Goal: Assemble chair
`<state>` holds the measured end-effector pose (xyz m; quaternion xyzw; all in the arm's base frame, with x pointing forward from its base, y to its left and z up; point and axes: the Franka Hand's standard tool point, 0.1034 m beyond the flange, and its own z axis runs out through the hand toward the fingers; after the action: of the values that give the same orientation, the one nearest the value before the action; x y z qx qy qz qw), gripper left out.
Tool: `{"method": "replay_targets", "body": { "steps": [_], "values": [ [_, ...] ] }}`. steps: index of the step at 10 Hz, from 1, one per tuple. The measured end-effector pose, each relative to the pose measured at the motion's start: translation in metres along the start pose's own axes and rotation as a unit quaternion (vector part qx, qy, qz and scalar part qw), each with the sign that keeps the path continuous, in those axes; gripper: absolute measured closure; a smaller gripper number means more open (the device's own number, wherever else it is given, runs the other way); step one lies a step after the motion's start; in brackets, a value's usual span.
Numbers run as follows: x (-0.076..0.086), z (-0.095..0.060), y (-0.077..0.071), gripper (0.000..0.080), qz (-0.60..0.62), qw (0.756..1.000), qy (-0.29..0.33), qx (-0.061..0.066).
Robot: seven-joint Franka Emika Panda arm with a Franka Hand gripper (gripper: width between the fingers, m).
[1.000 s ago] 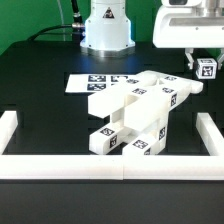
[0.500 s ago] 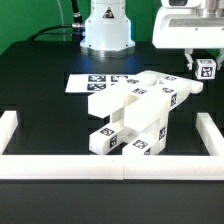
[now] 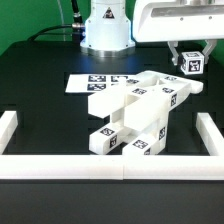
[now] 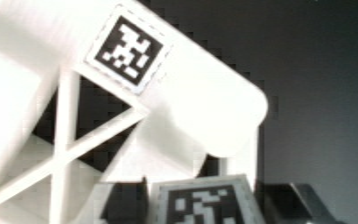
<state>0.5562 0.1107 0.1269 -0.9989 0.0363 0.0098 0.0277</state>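
Note:
The partly joined chair (image 3: 133,113) lies on the black table: white blocky parts with square tags, a flat slab and an X-braced frame. My gripper (image 3: 191,58) hangs above its far end, toward the exterior view's right, shut on a small white tagged cube (image 3: 192,66). In the wrist view the cube (image 4: 202,201) sits between my dark fingers (image 4: 130,207), and the X-braced frame (image 4: 87,130) with its tag lies close beneath. The cube's lower edge shows in the exterior view.
The marker board (image 3: 92,82) lies flat behind the chair. White border rails run along the front (image 3: 110,166), the exterior view's left (image 3: 8,126) and right (image 3: 211,130). The arm's white base (image 3: 106,28) stands at the back.
My gripper has carried the cube toward the exterior view's left and slightly up, closer over the chair's far end. The chair parts have not moved.

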Motion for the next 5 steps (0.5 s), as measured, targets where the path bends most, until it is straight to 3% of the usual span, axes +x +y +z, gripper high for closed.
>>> {"method": "replay_targets", "body": {
  "steps": [3, 5],
  "values": [
    [0.002, 0.0, 0.005, 0.0515, -0.007, 1.0, 0.001, -0.001],
    [0.034, -0.009, 0.041, 0.0515, -0.057, 0.998, 0.005, -0.004]
  ]
}}
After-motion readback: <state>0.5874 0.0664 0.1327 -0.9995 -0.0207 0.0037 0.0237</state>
